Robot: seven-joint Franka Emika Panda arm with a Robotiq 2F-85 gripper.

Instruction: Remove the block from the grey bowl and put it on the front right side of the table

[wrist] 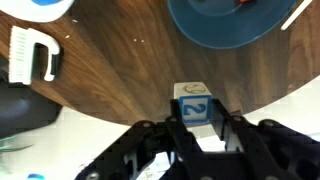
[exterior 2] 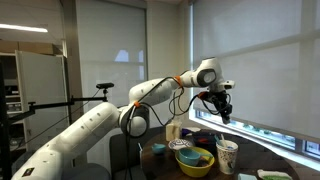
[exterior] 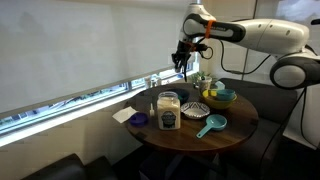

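My gripper [wrist: 195, 124] is shut on a small white block [wrist: 193, 103] with a blue face that bears the number 2. In the wrist view the block hangs over the edge of the round dark brown table [wrist: 120, 70]. In both exterior views the gripper [exterior: 181, 62] [exterior 2: 223, 108] is raised well above the table [exterior: 236, 124], near the window side. A pale patterned bowl [exterior: 195, 110] stands on the table. I cannot tell from these views which bowl is the grey one.
On the table stand a jar [exterior: 169, 110], a purple item [exterior: 138, 119], a teal scoop [exterior: 210, 125], stacked yellow and blue bowls [exterior: 222, 96] and a cup [exterior 2: 227, 155]. In the wrist view there is a blue bowl [wrist: 225, 22] and a white brush [wrist: 30, 55].
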